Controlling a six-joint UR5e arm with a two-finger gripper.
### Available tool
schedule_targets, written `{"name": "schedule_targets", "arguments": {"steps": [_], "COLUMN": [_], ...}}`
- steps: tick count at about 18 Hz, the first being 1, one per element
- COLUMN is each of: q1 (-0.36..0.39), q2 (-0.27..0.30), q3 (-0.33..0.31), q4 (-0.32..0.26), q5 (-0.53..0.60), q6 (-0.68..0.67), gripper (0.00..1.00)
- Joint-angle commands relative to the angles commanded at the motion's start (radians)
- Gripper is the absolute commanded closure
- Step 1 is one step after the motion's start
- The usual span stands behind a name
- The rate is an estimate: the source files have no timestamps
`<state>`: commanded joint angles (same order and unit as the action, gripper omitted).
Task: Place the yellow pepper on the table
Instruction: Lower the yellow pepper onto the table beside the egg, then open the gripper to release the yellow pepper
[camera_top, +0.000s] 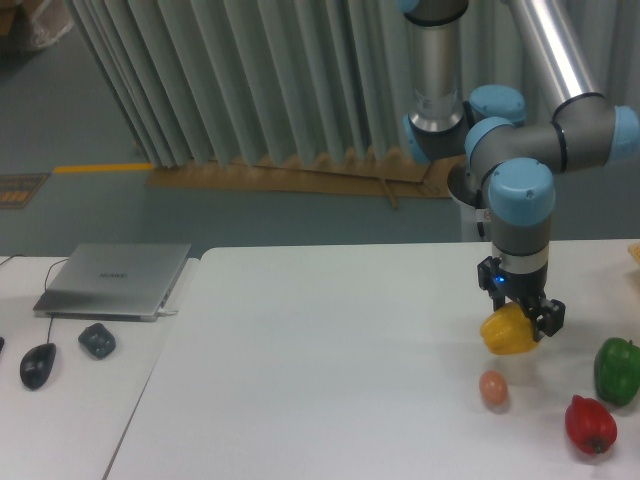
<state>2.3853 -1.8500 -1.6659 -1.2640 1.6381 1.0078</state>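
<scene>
One hand (522, 310) hangs over the right part of the white tabletop (330, 350), its two dark fingers closed on the top of the yellow pepper (509, 331), which sits tilted in the grip and clear of the surface. Whether a shadow or gap shows beneath it is hard to judge, but the pepper's underside looks raised above the tabletop.

Just below the hand lies an egg (492, 388), near the pepper but not touching it. Down and to the right of the hand stands the red pepper (590, 425), and to the right, close to the frame's edge, the green pepper (617, 370); both are apart from the held pepper. To the left of the hand the tabletop stretches wide and bare as far as its left edge, and the strip between the hand and the far edge behind it is also bare.

Far to the left of the hand a smaller desk (70, 400) adjoins, bearing a closed laptop (115, 281), a dark mouse (38, 364) and a small dark object (97, 340) I cannot identify.

Behind the arm hangs a pleated grey-green curtain (250, 80), with a bluish floor (200, 215) and a yellow line (100, 167) on it.
</scene>
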Motion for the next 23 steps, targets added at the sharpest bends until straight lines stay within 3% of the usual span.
{"name": "schedule_targets", "arguments": {"steps": [3, 5, 16, 18, 23], "q1": [-0.005, -0.006, -0.020, -0.018, -0.002], "q2": [-0.009, -0.011, -0.012, -0.008, 0.005], "q3": [-0.005, 0.000, 0.006, 0.014, 0.115], "q4": [0.003, 0.005, 0.006, 0.006, -0.002], "q5": [0.032, 0.058, 0.083, 0.081, 0.072], "q6": [-0.003, -0.008, -0.017, -0.014, 0.011], "gripper": [0.40, 0.16, 0.09, 0.00, 0.00]}}
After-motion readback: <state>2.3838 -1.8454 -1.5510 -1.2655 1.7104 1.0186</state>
